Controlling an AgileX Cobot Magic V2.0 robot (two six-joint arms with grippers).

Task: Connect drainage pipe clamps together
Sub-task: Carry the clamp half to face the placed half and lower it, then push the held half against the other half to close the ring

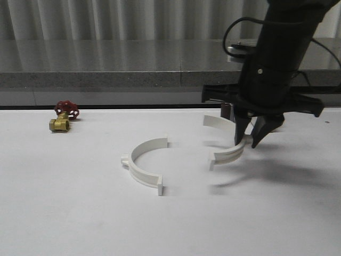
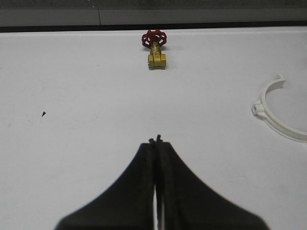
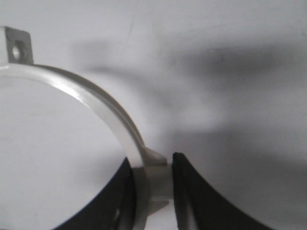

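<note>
In the front view the right gripper (image 1: 249, 140) is at the right of the frame, a little above the middle, and its two dark fingers are closed on the right clamp half (image 1: 230, 151), holding it at the middle of its arc. This white half-ring is lifted off the white table (image 1: 80, 213); its shadow lies below it on the surface. In the right wrist view the same half-ring (image 3: 91, 103) curves from the upper left corner down to the bottom centre, where its small outer tab sits between the black fingers (image 3: 189, 191), and one flat end flange with a hole is in the upper left. The left clamp half (image 1: 143, 162) lies flat near the centre of the front view, its open side turned to the right, apart from the held one. The left gripper (image 2: 157, 142) is at the bottom centre of the left wrist view, its fingers pressed together on nothing. A brass valve (image 1: 63, 116) with a red handwheel stands at the upper left of the front view.
</note>
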